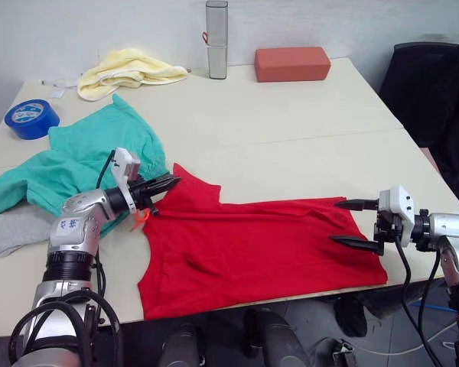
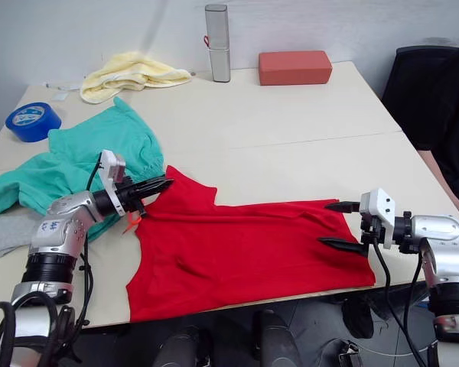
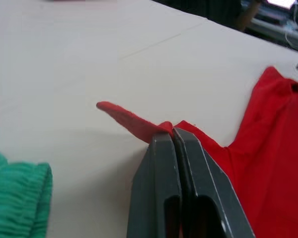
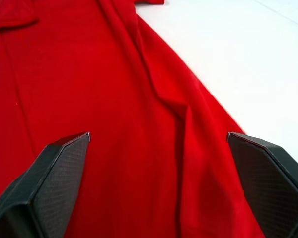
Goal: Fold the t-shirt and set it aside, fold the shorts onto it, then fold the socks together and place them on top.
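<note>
Presently one t-shirt (image 1: pixel 252 248), one shorts (image 1: pixel 84 160), one sock (image 1: pixel 11 229) lie on the surface (image 1: pixel 291 130). Left gripper (image 1: pixel 167 183): fingers clamped on t-shirt edge. Right gripper (image 1: pixel 353 224): fingers apart over its hem.

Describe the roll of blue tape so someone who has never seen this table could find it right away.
Start at the pale table and go to its far left edge. The roll of blue tape lies flat there, just beyond the teal-green shorts. It is the one round, hard blue ring among soft cloths.

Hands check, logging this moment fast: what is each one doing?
Left hand: closed, pinching an edge of the t-shirt.
Right hand: open at the t-shirt's edge, holding nothing.
</note>
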